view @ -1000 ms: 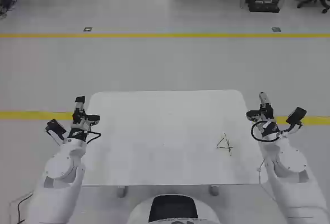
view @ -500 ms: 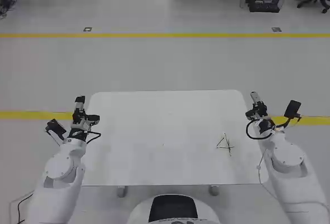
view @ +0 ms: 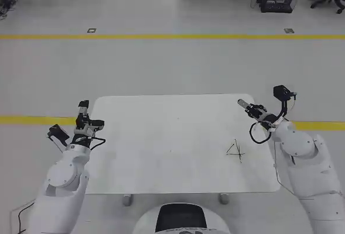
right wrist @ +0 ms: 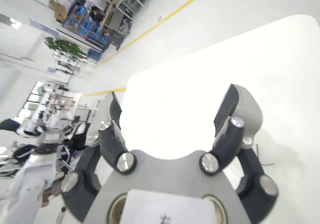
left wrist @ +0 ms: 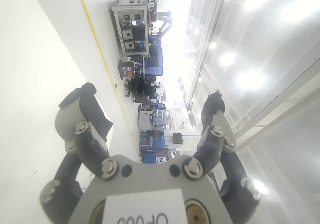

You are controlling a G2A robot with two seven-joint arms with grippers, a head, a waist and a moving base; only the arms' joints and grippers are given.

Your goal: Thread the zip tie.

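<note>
Cropped illegible labels (left wrist: 143, 206) on left end effector (left wrist: 150, 92), right end effector (right wrist: 172, 91)

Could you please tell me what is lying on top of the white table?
A thin dark zip tie lies toward the table's right edge, its strands crossed. Nothing covers it; whether one tie or several is too small to tell.

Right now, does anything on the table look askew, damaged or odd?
Nothing stands out. The zip tie lies untouched near the table's right edge; the left gripper and right gripper are open and empty.
</note>
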